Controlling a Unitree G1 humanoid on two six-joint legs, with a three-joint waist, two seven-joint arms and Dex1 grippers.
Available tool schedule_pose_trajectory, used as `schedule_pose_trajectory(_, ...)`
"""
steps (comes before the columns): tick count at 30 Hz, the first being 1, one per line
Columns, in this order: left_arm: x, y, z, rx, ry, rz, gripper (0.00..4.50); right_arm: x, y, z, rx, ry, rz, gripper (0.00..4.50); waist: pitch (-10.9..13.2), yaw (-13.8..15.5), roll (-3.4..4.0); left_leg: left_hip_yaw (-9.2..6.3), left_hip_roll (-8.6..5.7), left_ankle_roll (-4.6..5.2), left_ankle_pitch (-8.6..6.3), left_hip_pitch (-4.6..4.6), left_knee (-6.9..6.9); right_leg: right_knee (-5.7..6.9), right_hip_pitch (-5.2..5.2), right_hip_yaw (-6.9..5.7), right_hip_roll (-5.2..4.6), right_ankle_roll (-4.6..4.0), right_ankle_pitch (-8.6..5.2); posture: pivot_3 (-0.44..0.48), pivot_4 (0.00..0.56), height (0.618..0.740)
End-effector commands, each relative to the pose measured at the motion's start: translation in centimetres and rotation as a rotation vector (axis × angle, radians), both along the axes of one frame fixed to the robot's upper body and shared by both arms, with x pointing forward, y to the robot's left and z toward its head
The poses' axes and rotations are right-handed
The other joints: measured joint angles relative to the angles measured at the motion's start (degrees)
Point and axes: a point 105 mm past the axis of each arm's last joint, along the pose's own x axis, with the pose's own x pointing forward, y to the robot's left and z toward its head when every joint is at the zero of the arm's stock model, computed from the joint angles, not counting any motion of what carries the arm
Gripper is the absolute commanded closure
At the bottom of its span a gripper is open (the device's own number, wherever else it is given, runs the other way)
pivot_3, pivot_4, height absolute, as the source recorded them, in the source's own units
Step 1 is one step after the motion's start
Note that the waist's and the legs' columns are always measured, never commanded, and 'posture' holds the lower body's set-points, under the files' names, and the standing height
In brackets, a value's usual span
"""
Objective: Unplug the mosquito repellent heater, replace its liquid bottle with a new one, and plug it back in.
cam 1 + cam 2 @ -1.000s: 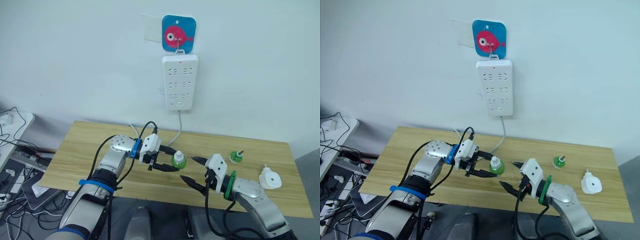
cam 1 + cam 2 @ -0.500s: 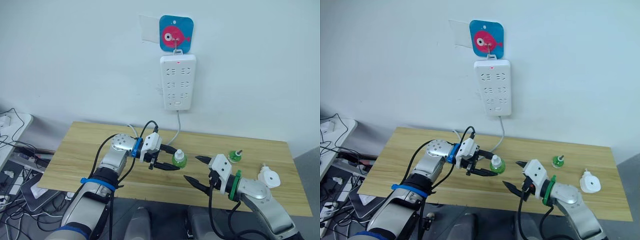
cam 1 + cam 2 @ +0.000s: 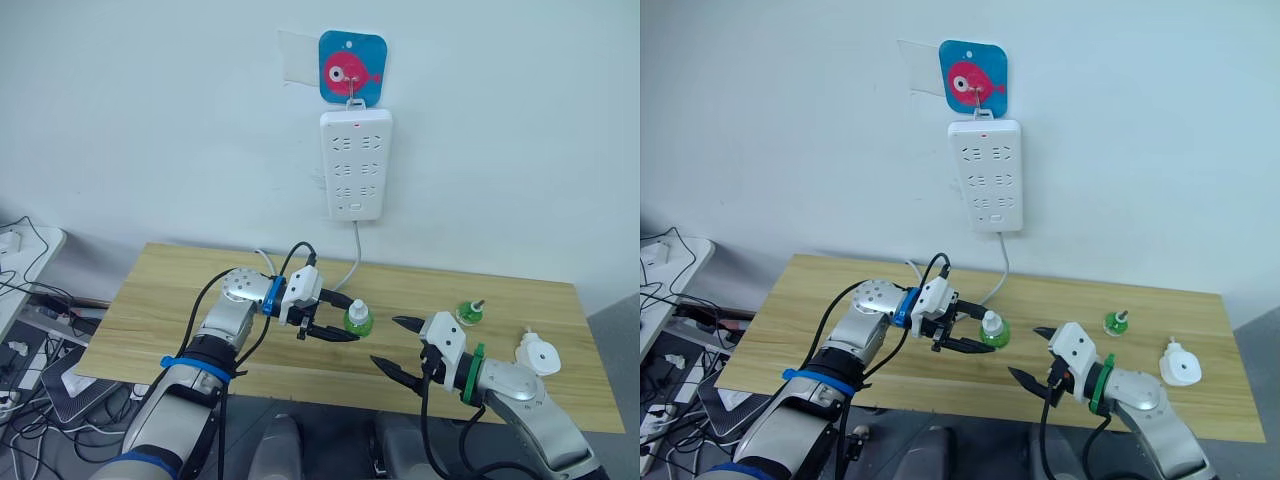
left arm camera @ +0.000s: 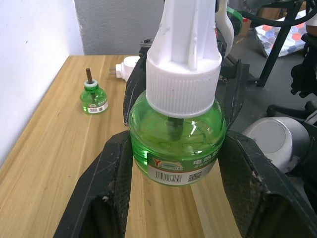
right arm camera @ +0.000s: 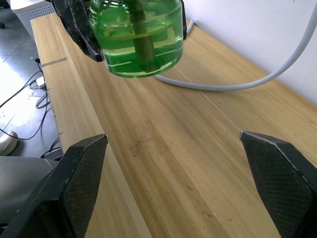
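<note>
- My left gripper point(image 3: 338, 318) grips a green translucent liquid bottle with a white ribbed cap point(image 4: 179, 130), one black finger on each side of its body, held above the light wooden table point(image 3: 160, 300).
- My right gripper point(image 3: 398, 346) hangs spread wide with nothing in it, near the held bottle, over the table's front edge.
- I see the small white rounded plastic heater point(image 3: 538, 356) lying on the table at my far right, unplugged.
- A second small green bottle with a brown wick point(image 3: 467, 312) stands just beside it.
- The long white power strip point(image 3: 356, 163) hangs on the wall.

White wall point(image 3: 150, 120); wooden table point(image 3: 160, 290); cables on floor point(image 3: 25, 390).
</note>
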Motion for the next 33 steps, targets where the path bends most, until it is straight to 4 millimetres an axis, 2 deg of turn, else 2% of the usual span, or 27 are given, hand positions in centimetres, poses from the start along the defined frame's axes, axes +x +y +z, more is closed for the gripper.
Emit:
schedule_pose_trajectory(1, 0.1, 0.1, 0.7, -0.023, -0.037, 0.002, 2.32, -0.1, 0.0, 0.9, 0.019, -0.032, 0.016, 0.04, 0.0, 0.0, 0.00, 0.00, 0.00, 0.00, 0.00, 0.00, 0.00, 0.00, 0.00, 0.00, 0.00, 0.00, 0.00, 0.004, 0.183, 0.740)
schedule_pose_trajectory(12, 0.0, 0.0, 0.7, -0.024, -0.037, -0.001, 2.32, -0.1, 0.1, 0.8, 0.016, -0.024, 0.030, 0.04, 0.0, 0.0, 0.00, 0.00, 0.00, 0.00, 0.00, 0.00, 0.00, 0.00, 0.00, 0.00, 0.00, 0.00, 0.00, 0.004, 0.183, 0.740)
schedule_pose_trajectory(27, -0.2, -0.1, 0.6, -0.024, -0.035, -0.006, 2.32, -0.5, 0.2, 2.6, 0.033, -0.049, 0.058, 0.04, 0.0, 0.0, 0.00, 0.00, 0.00, 0.00, 0.00, 0.00, 0.00, 0.00, 0.00, 0.00, 0.00, 0.00, 0.00, 0.000, 0.186, 0.740)
schedule_pose_trajectory(33, -0.2, -0.2, 0.6, -0.025, -0.037, -0.007, 2.32, -0.5, -0.1, 2.4, 0.035, -0.040, 0.056, 0.04, 0.0, 0.0, 0.00, 0.00, 0.00, 0.00, 0.00, 0.00, 0.00, 0.00, 0.00, 0.00, 0.00, 0.00, 0.00, 0.000, 0.186, 0.740)
